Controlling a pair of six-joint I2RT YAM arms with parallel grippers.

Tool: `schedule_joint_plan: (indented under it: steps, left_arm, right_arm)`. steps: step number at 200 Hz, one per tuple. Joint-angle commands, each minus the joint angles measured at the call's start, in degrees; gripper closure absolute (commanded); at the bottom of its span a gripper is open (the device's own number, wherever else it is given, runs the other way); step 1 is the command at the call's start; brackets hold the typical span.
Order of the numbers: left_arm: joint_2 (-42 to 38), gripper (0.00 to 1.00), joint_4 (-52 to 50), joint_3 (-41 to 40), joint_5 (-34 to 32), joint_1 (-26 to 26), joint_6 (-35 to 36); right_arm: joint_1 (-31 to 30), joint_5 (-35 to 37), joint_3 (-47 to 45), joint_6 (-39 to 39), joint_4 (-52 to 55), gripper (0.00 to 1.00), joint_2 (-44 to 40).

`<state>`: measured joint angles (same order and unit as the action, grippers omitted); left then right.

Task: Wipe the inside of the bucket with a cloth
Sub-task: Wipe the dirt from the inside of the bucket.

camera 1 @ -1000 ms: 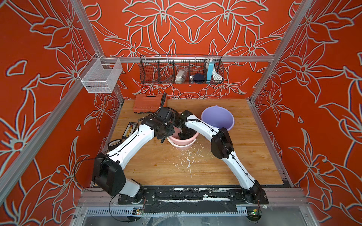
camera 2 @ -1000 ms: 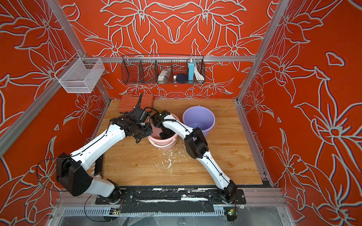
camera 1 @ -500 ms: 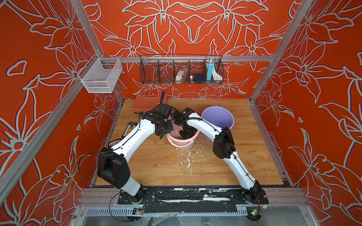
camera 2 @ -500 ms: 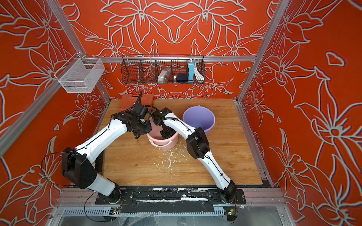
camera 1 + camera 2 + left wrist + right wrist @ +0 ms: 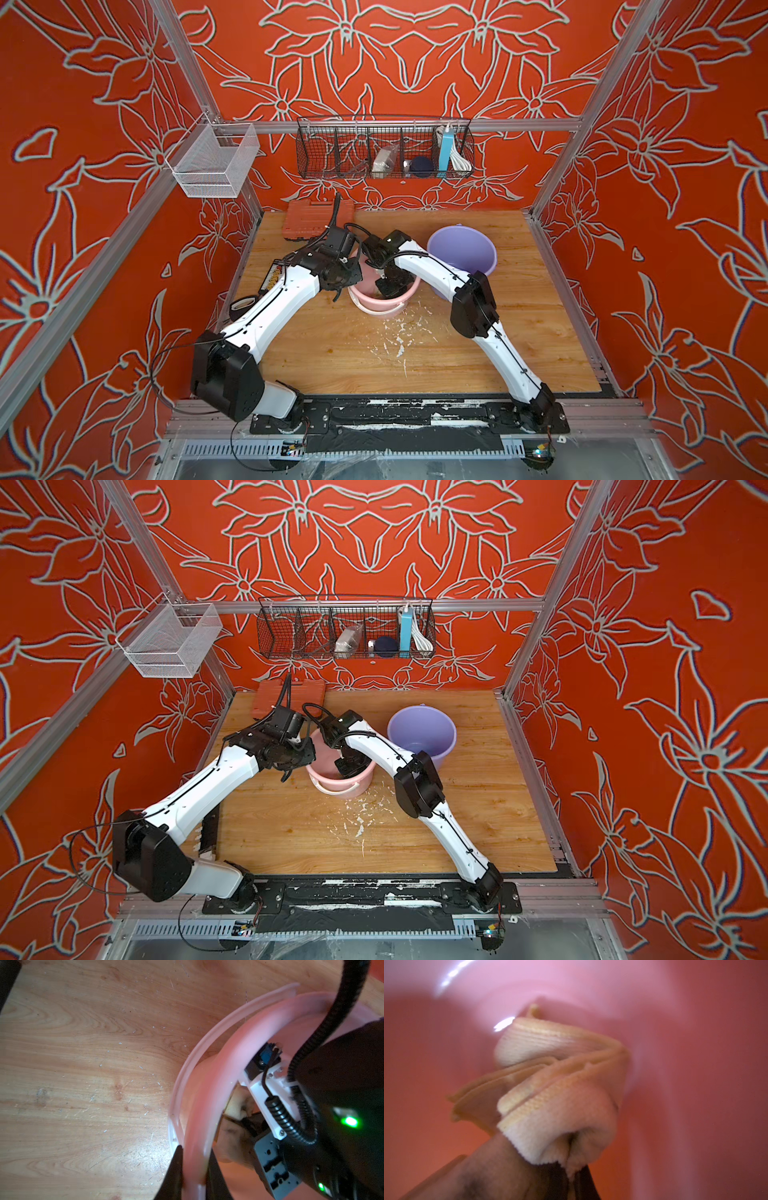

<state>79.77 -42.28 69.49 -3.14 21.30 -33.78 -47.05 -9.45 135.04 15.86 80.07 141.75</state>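
Note:
A pink bucket stands mid-table on the wood. My left gripper is shut on the bucket's rim, one finger outside and one inside; in both top views the left gripper sits at the bucket's left edge. My right gripper reaches down inside the bucket. There the right gripper is shut on the cloth, a bunched pale beige rag pressed against the pink inner wall. The cloth also shows beside the right wrist.
A purple bucket stands just right of the pink one, behind my right forearm. An orange case lies at the back left. White scraps litter the wood in front. A wire rack and a mesh basket hang on the walls.
My left gripper has closed the last bit onto the bucket rim and its arm has shifted slightly. The right gripper stays inside the bucket with the cloth.

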Motion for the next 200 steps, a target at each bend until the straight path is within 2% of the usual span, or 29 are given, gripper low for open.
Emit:
schedule_joint_plan:
  steps: [1, 15, 39, 49, 59, 79, 109, 153, 175, 200]
  left_arm:
    - [-3.74, 1.0, 3.3, -1.91, -1.37, 0.23, 4.76]
    - [-4.63, 1.0, 3.98, -2.62, -2.69, 0.29, 5.56]
    - [-6.26, 1.0, 5.15, -4.03, -5.15, 0.2, 7.02]
    - [-6.96, 1.0, 5.72, -4.64, -6.09, 0.23, 7.34]
    - [-7.87, 1.0, 6.68, -5.44, -6.72, 0.16, 7.49]
    - [-9.22, 1.0, 7.97, -6.6, -7.23, 0.23, 7.36]
    - [-9.47, 1.0, 7.16, -6.3, -8.09, 0.22, 7.73]
    - [-11.51, 1.0, 7.17, -7.1, -12.6, 0.22, 8.41]
    - [-10.98, 1.0, 6.42, -6.21, -13.29, 0.23, 8.57]
    - [-10.3, 1.0, 6.98, -6.51, -13.12, 0.18, 8.18]
  right_arm:
    - [0.65, -22.23, -1.8, -0.56, -7.45, 1.0, -2.84]
    - [0.43, -30.73, -2.01, 0.76, -13.12, 1.0, -5.41]
    - [0.36, -40.46, -3.01, 2.03, -20.83, 1.0, -9.75]
    - [0.29, -43.07, -3.84, 2.04, -23.16, 1.0, -11.29]
    - [0.34, -42.69, -5.17, 2.66, -24.78, 1.0, -12.79]
    - [0.38, -32.03, -3.77, 0.76, -19.78, 1.0, -12.16]
    - [0.32, -8.7, -0.07, -3.1, -4.97, 1.0, -7.21]
    - [0.36, 20.08, -1.12, -0.68, 1.03, 1.0, -8.13]
    - [0.34, 28.54, -0.48, -0.7, 2.96, 1.0, -8.98]
    - [-0.08, 32.27, 0.48, -1.16, 3.97, 1.0, -9.52]
